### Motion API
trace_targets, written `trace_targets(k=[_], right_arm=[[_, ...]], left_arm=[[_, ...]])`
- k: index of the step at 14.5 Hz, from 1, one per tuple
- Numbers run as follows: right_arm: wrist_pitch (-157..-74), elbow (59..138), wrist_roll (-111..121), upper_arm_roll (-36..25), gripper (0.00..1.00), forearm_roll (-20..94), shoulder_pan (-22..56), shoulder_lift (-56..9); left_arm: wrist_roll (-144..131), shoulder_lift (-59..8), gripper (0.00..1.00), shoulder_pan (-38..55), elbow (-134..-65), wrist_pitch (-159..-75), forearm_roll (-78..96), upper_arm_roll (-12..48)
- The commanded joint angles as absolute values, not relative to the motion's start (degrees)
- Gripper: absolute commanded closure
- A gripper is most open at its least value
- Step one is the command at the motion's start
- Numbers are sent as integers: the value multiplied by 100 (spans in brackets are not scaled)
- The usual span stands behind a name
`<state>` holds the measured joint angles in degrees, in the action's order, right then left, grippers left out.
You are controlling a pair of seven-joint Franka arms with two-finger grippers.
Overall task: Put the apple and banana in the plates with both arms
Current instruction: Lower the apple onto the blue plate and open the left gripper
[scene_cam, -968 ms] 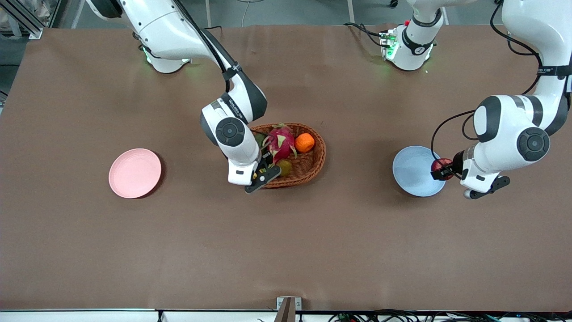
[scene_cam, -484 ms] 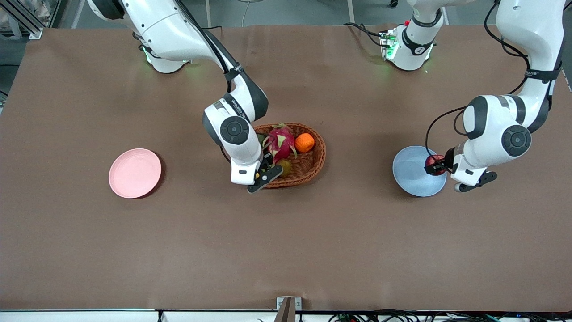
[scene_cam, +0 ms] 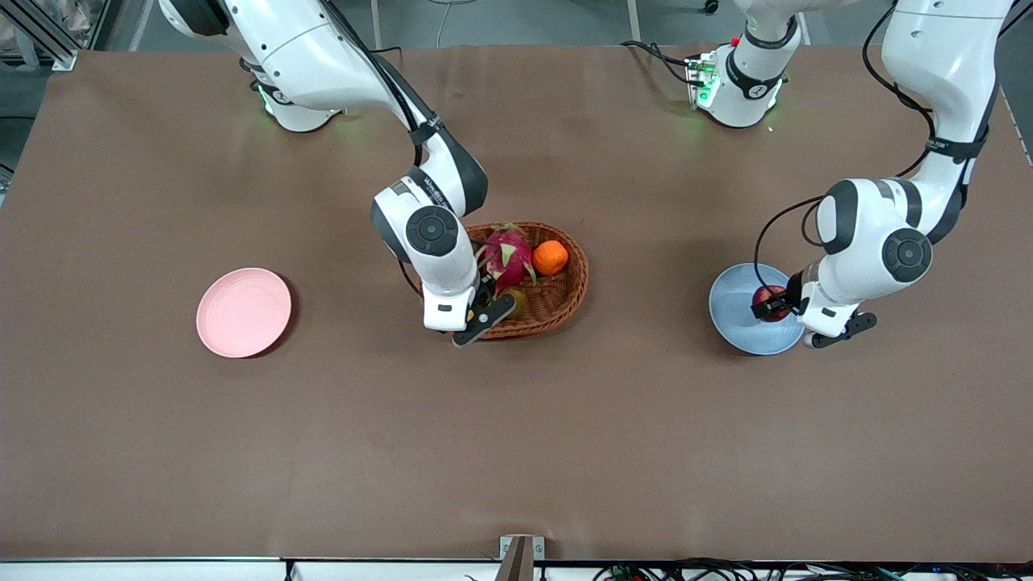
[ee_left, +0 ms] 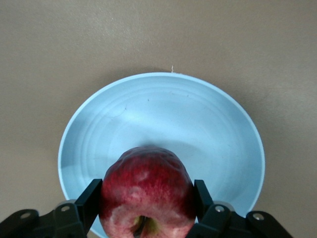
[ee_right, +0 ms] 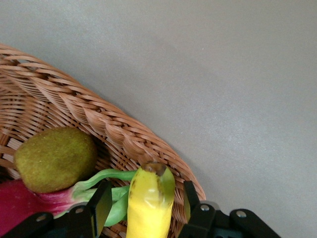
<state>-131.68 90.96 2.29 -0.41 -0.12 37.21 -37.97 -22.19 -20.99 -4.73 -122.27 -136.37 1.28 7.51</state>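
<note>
My left gripper (scene_cam: 776,305) is shut on the dark-red apple (scene_cam: 768,303) and holds it just above the light blue plate (scene_cam: 736,323). In the left wrist view the apple (ee_left: 146,191) sits between both fingers of the left gripper (ee_left: 147,189), over the blue plate (ee_left: 163,114). My right gripper (scene_cam: 484,303) is low at the wicker basket's rim. In the right wrist view the right gripper (ee_right: 147,192) is open, with the yellow banana (ee_right: 148,206) between its fingers and a gap on each side. The pink plate (scene_cam: 242,312) lies bare toward the right arm's end.
The oval wicker basket (scene_cam: 569,303) at mid-table holds a magenta dragon fruit (scene_cam: 508,254), an orange (scene_cam: 550,257) and a green-brown fruit (ee_right: 54,158). The basket's rim (ee_right: 104,126) lies right under the right gripper. Brown table surface surrounds both plates.
The left arm has carried the apple inward from beside the blue plate to over it and come lower. The right gripper has barely moved at the basket's rim.
</note>
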Motion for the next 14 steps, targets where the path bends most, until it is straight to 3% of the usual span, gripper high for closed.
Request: trace_targets(k=[1, 5, 6, 8, 9, 12, 14], right_arm=[[-13245, 9070, 211, -79, 39, -105, 3762, -3841], [-13272, 9070, 220, -79, 49, -141, 3762, -3894], [-13271, 9062, 228, -79, 53, -175, 3762, -3894], [-13263, 9053, 237, -79, 65, -307, 3753, -3894], [-13263, 9044, 246, -79, 72, -325, 3753, -3885], [-13236, 8991, 237, -79, 86, -325, 3744, -3858], [-13175, 8877, 220, -79, 90, -299, 3744, -3832]], left_arm=[[-2250, -2057, 73, -483, -12269, -13711, 211, 835], [-2259, -2092, 72, -492, -12278, -13711, 211, 861], [-2250, -2109, 67, -492, -12270, -13711, 211, 879], [-2259, -2118, 33, -501, -12270, -13711, 211, 879], [-2259, -2118, 3, -501, -12270, -13711, 211, 879], [-2250, -2005, 0, -492, -12243, -13623, 211, 922], [-2241, -1786, 0, -527, -12243, -13623, 211, 958]])
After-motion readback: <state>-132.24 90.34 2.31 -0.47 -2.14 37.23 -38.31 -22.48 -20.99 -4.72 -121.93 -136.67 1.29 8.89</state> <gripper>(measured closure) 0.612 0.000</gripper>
